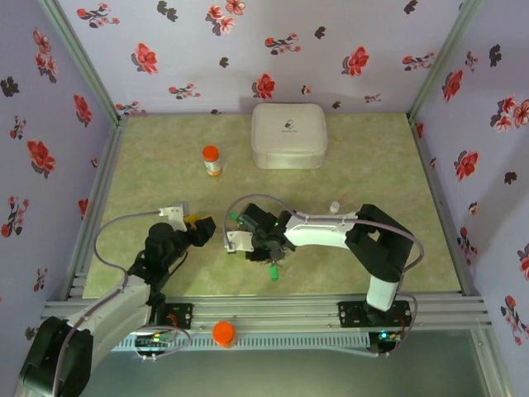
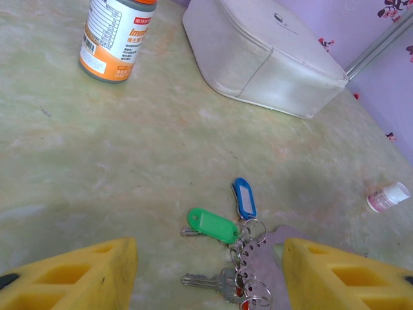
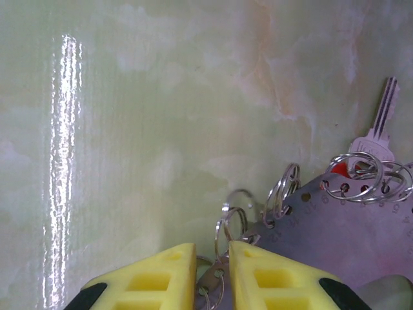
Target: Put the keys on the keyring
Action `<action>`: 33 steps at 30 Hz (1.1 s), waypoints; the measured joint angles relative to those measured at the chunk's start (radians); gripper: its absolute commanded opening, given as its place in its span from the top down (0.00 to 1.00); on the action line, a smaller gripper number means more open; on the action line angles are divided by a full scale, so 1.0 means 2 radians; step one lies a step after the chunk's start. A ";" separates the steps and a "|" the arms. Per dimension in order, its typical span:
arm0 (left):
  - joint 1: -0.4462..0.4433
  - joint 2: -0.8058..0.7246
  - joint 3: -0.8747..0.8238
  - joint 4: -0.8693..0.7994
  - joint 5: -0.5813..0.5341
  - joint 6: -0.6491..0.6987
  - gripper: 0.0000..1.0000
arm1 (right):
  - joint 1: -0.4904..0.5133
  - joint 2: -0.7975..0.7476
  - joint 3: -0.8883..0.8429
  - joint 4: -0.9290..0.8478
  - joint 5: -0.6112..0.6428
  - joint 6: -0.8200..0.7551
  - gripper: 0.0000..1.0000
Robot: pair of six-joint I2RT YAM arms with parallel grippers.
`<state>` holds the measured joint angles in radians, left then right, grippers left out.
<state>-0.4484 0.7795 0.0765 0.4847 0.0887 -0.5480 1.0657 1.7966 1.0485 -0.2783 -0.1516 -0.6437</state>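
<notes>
The keyring [image 3: 352, 236] is a flat grey metal plate with holes along its edge, hung with small split rings. My right gripper [image 3: 213, 255] is part open around its ring-hung edge, low over the table [image 1: 258, 244]. On it hang a green-tagged key [image 2: 213, 225], a blue tag [image 2: 244, 197], a bare silver key [image 2: 210, 281] and a red tag [image 3: 342, 169]. My left gripper [image 2: 208, 258] stands open just left of the bunch [image 1: 201, 225], holding nothing. Another green-tagged key [image 1: 273, 271] lies apart, nearer the front edge.
An orange-capped bottle [image 1: 212, 160] stands at the back left and a white case [image 1: 288, 135] at the back middle. A small white bottle [image 1: 335, 207] sits right of the bunch. An orange lid [image 1: 224, 332] rests on the front rail.
</notes>
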 measured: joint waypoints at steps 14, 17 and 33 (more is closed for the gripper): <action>0.000 0.004 0.001 -0.001 0.000 0.000 0.39 | 0.004 0.014 0.000 0.035 0.037 0.008 0.92; 0.000 0.004 0.001 -0.001 0.000 0.000 0.39 | 0.004 0.015 0.000 0.045 0.049 0.013 1.00; -0.007 -0.008 0.054 -0.052 0.046 0.027 0.44 | -0.043 -0.110 -0.107 0.113 -0.040 0.040 1.00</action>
<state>-0.4618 0.7635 0.1844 0.3798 0.1799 -0.4950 0.9802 1.5757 0.8337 -0.0528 -0.2321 -0.5644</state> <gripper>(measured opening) 0.592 0.048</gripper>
